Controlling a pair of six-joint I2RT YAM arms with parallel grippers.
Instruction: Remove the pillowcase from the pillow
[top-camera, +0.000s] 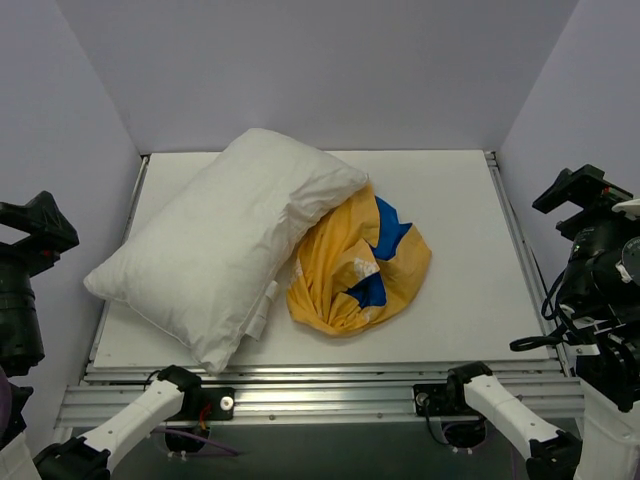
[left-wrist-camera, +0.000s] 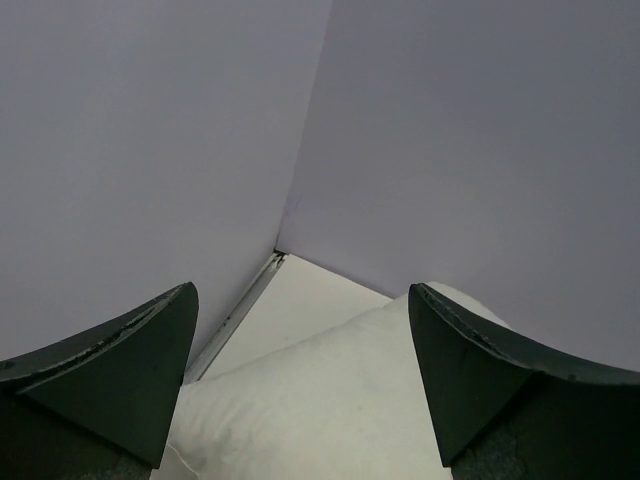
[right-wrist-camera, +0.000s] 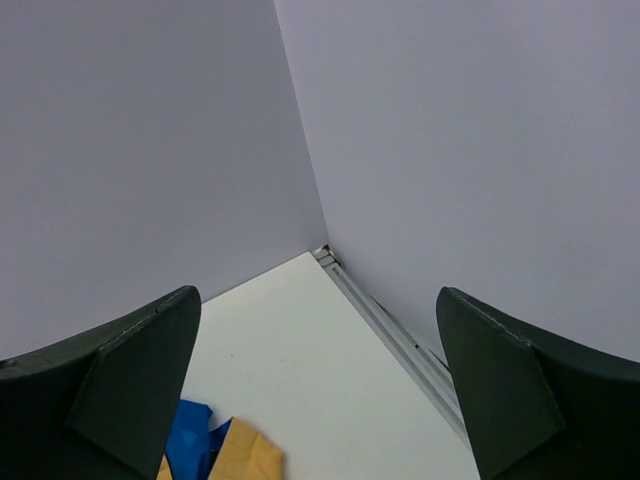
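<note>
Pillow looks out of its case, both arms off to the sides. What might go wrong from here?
1. The pillowcase lies against the pillow's right end, perhaps tucked under it, so separation may be judged incomplete.
2. The pillow's near corner reaches the table's front edge; a nudge might tip it off.
The left gripper and right gripper are open, holding nothing.
</note>
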